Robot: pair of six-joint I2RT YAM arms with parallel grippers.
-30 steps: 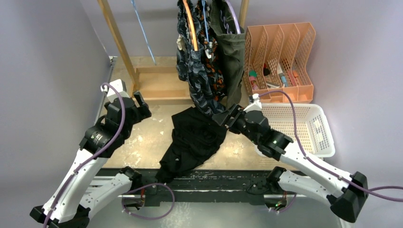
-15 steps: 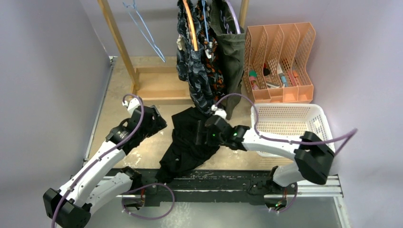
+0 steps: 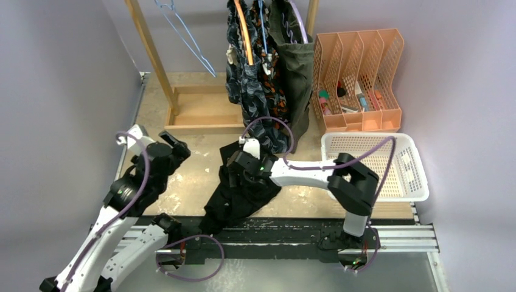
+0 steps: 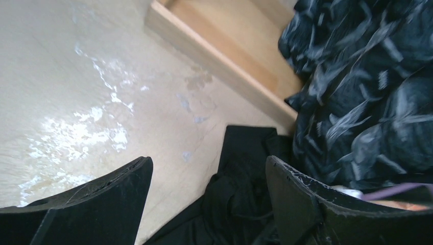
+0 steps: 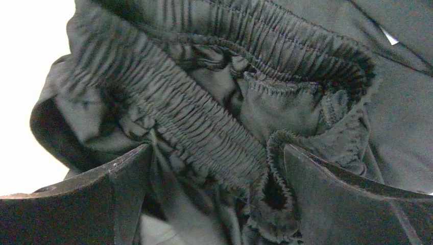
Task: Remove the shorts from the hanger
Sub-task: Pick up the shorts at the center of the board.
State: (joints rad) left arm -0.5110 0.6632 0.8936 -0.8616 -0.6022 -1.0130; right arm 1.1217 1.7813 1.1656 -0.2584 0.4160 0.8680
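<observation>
Top view: black shorts (image 3: 240, 188) lie crumpled on the table (image 3: 191, 182), off any hanger. Their long axis slants from mid-table down-left to the near edge, where one leg droops over. My right gripper (image 3: 234, 173) sits over their far, waistband end. My left gripper (image 3: 177, 143) hovers apart to their left, above bare tabletop. Three pairs hang on the wooden rack (image 3: 148, 52) by the far edge, long axis vertical: wavy-patterned shorts (image 3: 249, 97) leftmost, orange-blotch shorts (image 3: 278, 91) tucked behind, olive shorts (image 3: 298, 67) rightmost. An empty blue hanger (image 3: 185, 33) hangs left of them. Left wrist view: jaws spread, nothing between them. The black pair's edge shows low ahead, and the wavy pair is close, up and to the right. Right wrist view: jaws spread wide, straddling the black pair's gathered elastic waistband. Cloth is bunched between them, but I judge it not pinched. Judgement: black pair not done, wavy pair already hung. It hangs beyond and above both grippers. The right is nearer its hem, almost beneath it, while the left has the clearer line to its left side.
</observation>
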